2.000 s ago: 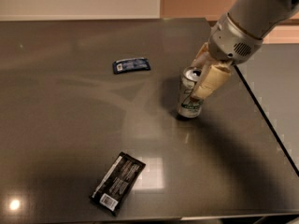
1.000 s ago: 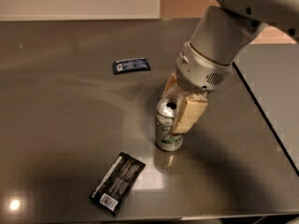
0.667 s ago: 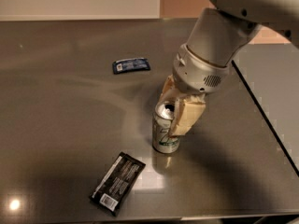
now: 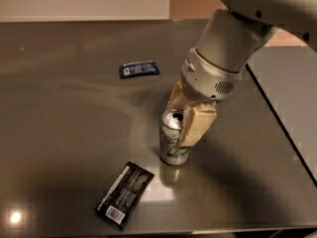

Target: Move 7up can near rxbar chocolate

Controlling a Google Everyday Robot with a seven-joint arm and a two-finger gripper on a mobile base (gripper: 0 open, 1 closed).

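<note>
Near the middle of the dark grey surface (image 4: 59,133), somewhat toward its front edge, the can (image 4: 172,148) stands upright, silver-white with green markings, its shiny top and pull tab facing up. The hand (image 4: 181,124) comes down on it from the upper right, at the end of a thick white arm (image 4: 225,48) that fills the top right corner. Its two tan fingers (image 4: 197,125) are closed on the can's upper half. One lies flat against the can's right side, reaching about halfway down the wall. The other sits behind the rim on the far left, mostly hidden. Both touch the can, so the hand has hold of it. Whether the can's base rests on the surface or is lifted just clear of it cannot be told.

The black bar wrapper (image 4: 125,195) lies flat to the front left of the can, near it but not touching, with a strip of bare surface between them. It is set at a slant, its long side running from upper right to lower left. Its white barcode patch is at the lower end, close to the front edge of the surface. A smaller blue wrapper (image 4: 139,69) lies flat well behind the can, toward the back left, apart from everything else.
</note>
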